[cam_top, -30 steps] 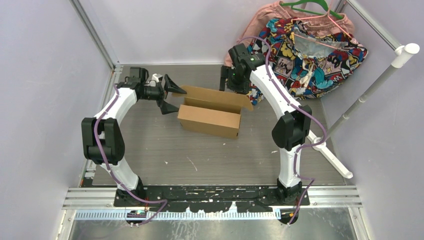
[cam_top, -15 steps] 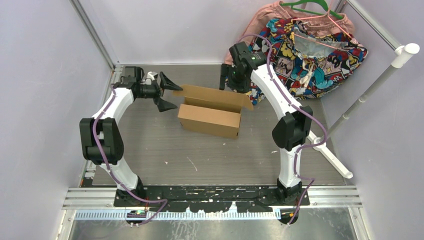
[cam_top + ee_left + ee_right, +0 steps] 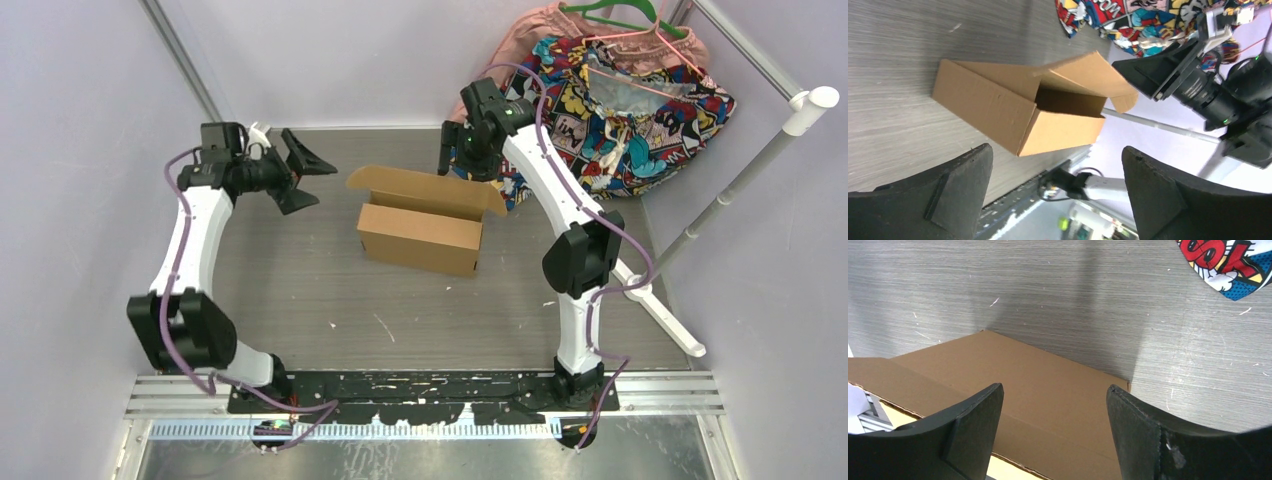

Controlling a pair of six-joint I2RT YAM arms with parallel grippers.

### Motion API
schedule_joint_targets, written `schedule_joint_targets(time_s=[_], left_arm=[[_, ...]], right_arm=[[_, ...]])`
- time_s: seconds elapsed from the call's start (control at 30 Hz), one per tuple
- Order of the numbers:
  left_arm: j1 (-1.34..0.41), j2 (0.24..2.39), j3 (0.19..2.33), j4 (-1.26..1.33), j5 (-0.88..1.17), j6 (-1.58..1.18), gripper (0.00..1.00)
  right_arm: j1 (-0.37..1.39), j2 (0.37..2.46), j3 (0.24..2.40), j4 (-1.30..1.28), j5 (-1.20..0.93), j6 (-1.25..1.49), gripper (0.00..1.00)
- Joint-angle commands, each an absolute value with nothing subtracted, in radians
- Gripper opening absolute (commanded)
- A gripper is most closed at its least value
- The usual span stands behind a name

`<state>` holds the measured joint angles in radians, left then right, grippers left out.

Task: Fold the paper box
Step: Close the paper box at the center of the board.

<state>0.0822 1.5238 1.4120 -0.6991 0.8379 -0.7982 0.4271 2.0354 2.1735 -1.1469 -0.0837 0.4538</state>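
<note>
Looks like the left jaws, wide open and empty, had backed off left, well apart from the paper box [image 3: 418,238] mid desk [image 3: 330,290] with its far lid flap [image 3: 425,190] still up, right jaws hovering mostly open and empty over it, so closing it was probably next.

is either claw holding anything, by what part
Nothing is held. The left claw is open, clear of the paper box; the right claw is open above its back flap.
</note>
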Motion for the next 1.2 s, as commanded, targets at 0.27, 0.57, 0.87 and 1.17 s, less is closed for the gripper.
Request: schedule_joint_targets(time_s=[0.27,0.57,0.87,1.17], left_arm=[[-0.171,1.116,1.278,-1.050,0.390,-0.555,0.98],[-0.564,1.056,1.109,-0.890,0.110,-0.707,1.00],[-0.839,1.220,1.110,-0.582,-0.261,-0.776,1.00],[-0.842,1.411,1.225,-0.537,-0.338,-0.766,1.00]], right_arm=[[0.426,2.059,2.223,-1.148,-0.123,0.452,0.81],[0.426,2.071,2.217,-1.142,-0.141,0.446,0.80],[0.426,2.086,2.219,-1.142,-0.168,0.442,0.81],[0.427,2.053,2.169,-1.123,-0.232,0.436,0.80]])
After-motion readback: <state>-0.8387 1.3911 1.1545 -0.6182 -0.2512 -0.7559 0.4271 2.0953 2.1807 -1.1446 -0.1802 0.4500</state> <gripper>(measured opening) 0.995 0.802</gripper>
